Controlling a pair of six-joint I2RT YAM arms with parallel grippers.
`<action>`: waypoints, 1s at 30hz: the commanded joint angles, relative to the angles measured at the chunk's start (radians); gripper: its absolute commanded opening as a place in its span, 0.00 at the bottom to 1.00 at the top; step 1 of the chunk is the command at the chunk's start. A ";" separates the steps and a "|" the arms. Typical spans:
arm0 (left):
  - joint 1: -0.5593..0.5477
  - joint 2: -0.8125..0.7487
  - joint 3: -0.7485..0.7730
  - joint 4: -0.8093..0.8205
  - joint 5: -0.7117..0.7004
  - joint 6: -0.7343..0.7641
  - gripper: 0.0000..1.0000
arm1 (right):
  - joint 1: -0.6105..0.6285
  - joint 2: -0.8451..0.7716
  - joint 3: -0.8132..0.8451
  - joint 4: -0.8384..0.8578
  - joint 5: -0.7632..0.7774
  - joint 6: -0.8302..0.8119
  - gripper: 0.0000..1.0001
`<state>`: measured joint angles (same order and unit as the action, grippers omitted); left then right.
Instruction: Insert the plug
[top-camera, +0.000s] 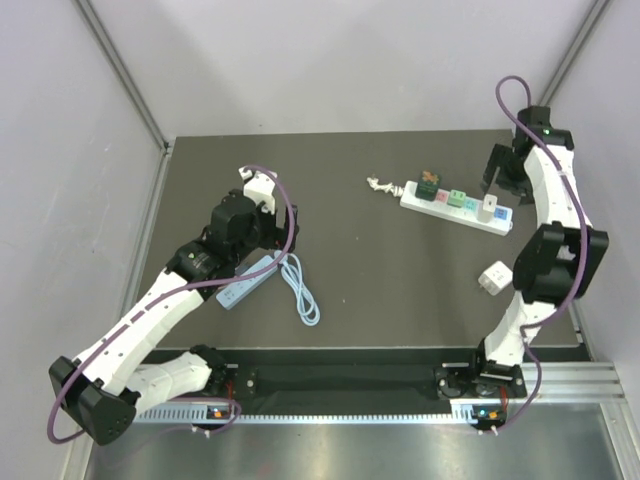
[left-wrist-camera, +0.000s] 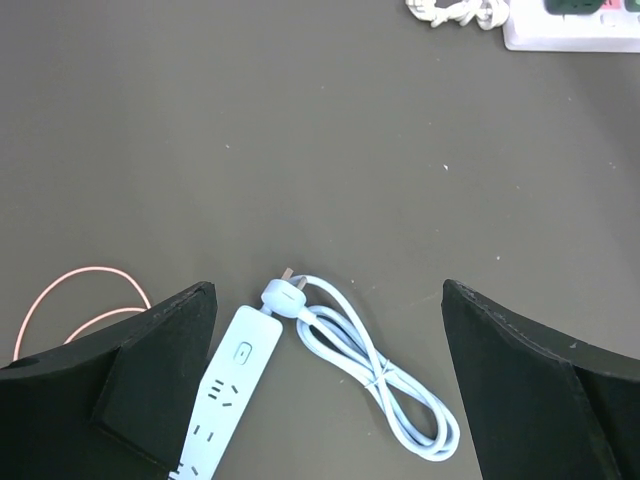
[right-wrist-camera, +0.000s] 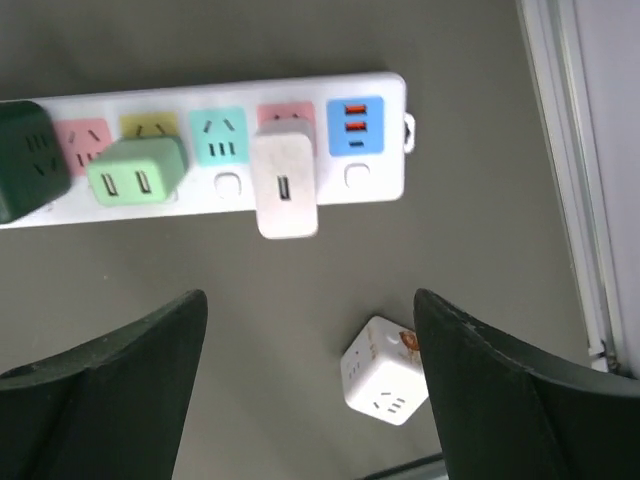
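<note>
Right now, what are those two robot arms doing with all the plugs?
The right hand hangs open just above the long power strip, holding nothing. A white charger looks plugged into it, near a green adapter. The left hand is open too, hovering over a pale blue power strip and its coiled cord, touching neither. A white cube adapter lies loose nearby.

White power strip with pink, yellow, teal and blue sockets; white plug; mint adapter; pale-blue extension lead; dark-grey table.
</note>
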<state>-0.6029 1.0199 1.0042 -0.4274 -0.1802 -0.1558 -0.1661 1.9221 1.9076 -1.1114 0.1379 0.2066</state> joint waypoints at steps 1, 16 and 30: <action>-0.001 -0.012 -0.001 0.052 -0.045 0.009 0.99 | -0.001 -0.199 -0.245 0.096 0.092 0.092 0.83; -0.003 -0.018 -0.007 0.067 -0.068 -0.054 0.97 | -0.033 -0.511 -0.789 0.214 0.308 0.401 0.85; -0.011 -0.038 -0.018 0.081 -0.025 -0.036 0.95 | -0.038 -0.460 -1.009 0.439 0.195 0.449 0.80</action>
<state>-0.6086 0.9928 0.9882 -0.4030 -0.2302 -0.1993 -0.1928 1.4261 0.9047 -0.7647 0.3740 0.6575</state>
